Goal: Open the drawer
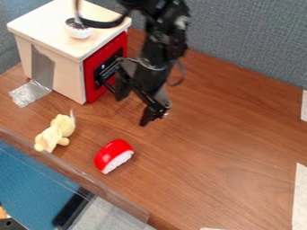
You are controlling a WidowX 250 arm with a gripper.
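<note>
- Just in front of the pale wooden toy cabinet (66, 74), at the upper middle of the camera view, hangs the black two-finger gripper (133, 109), low over the brown wood-grain table (210, 148).
- Its two fingers stand wide apart, with nothing between them; one is close to the cabinet's front, the other farther out over the table.
- On the side of the cabinet facing the gripper is the red drawer front (90, 83) with a dark middle; it sits flush with the cabinet, so the drawer looks closed.
- A black bar handle (106, 74) juts out from that red front, right beside the nearer finger; whether the two touch, I cannot tell.
- Above, the black robot arm (162, 40) comes down from the top edge, and a black cable (99, 24) loops over the cabinet's cream top, near a small round white object (78, 30) with a dark upper part.
- Grey tape (42, 67) runs down the cabinet's side, and a shiny silver patch of tape (28, 93) lies on the table at its foot.
- Nearer the camera lie a pale yellow soft toy animal (55, 133) and, apart from it, a red-and-white rounded toy block (114, 155).
- Behind everything stands a grey-blue fabric partition (252, 40).
</note>
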